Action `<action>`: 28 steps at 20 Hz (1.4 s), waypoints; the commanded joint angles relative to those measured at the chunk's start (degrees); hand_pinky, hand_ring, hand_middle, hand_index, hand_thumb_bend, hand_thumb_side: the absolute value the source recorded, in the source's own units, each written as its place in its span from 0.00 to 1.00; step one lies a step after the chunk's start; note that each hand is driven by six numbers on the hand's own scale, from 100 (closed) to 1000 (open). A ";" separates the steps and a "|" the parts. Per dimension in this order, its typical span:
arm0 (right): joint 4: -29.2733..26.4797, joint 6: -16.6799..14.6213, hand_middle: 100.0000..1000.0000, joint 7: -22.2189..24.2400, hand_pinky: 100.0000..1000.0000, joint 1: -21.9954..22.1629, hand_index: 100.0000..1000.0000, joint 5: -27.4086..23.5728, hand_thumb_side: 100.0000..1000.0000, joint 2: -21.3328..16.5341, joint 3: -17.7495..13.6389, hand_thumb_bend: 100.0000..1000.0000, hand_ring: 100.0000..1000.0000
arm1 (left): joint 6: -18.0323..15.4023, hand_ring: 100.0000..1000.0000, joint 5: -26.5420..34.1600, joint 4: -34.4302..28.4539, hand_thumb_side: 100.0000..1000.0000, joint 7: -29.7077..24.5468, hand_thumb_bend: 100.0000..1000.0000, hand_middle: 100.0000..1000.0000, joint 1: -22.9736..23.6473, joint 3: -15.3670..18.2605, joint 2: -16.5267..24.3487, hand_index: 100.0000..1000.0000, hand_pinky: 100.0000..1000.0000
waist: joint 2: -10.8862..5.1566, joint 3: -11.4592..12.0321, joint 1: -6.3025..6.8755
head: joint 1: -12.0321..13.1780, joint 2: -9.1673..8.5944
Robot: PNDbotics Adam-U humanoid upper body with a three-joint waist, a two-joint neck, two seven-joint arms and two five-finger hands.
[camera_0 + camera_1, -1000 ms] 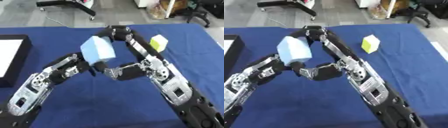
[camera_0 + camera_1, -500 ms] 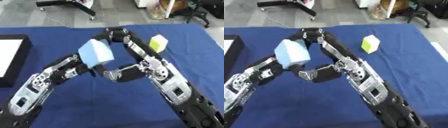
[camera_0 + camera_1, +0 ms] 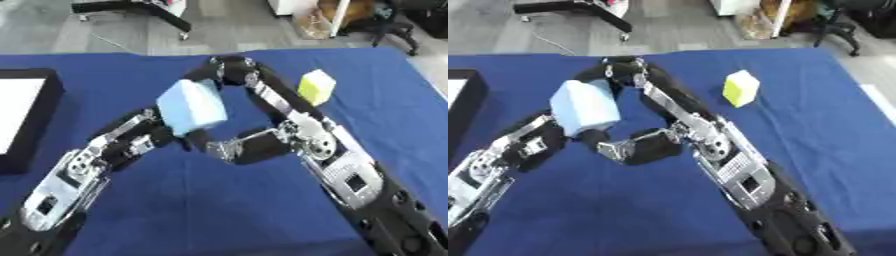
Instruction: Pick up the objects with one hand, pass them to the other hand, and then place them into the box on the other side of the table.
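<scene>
Fingers of my left hand are at the left side of the light blue block, which my right hand holds up above the blue table at mid-scene. My right hand reaches around the block, with a finger at its far edge and the thumb under its near edge; whether the left hand's fingers are clasping the block or only resting against it I cannot tell, since the block hides them.

By my reading this is the handover itself: the block is between both hands, mid-pass, and still held by the right. The black box with its white inside lies at the left edge of the table, on my left hand's side, so I judge the left hand to be the receiver. The next move calls for the right hand to let go cleanly and draw back, once the left has the block, and for the left arm to swing left toward the box.

The block is a pale blue, boxy piece with softly rounded corners and plain faces, tilted so that one broad face looks toward me. A yellow block stands on the table to the far right, well apart from both hands and untouched.
</scene>
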 commanded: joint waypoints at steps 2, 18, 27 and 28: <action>0.65 -0.39 0.38 0.28 0.45 -0.08 0.49 0.20 0.03 -0.48 1.41 0.20 0.44 | 0.12 0.65 1.87 -0.90 0.66 0.70 0.60 0.65 -1.55 1.83 -0.33 0.76 0.57 | -0.48 0.04 0.12 | -0.09 0.30; 7.12 -1.67 0.37 -1.52 0.43 1.02 0.49 2.57 0.01 -1.03 1.40 0.20 0.43 | 0.58 0.66 2.94 -1.78 0.66 -1.29 0.60 0.65 -1.45 1.33 -0.18 0.77 0.57 | -0.49 0.06 0.18 | -0.18 0.30; 8.72 -2.58 0.37 -2.37 0.43 1.24 0.49 4.14 0.01 -0.60 1.30 0.20 0.43 | 0.84 0.65 3.27 -1.97 0.65 -2.02 0.60 0.65 -1.60 0.97 -0.31 0.77 0.57 | -0.47 -0.14 0.28 | -0.17 0.30; 8.71 -2.62 0.37 -2.52 0.43 1.27 0.49 4.35 0.01 -0.54 1.23 0.20 0.43 | 0.87 0.65 3.14 -1.89 0.65 -2.15 0.59 0.65 -1.56 0.94 -0.29 0.77 0.57 | -0.47 -0.17 0.29 | -0.18 0.30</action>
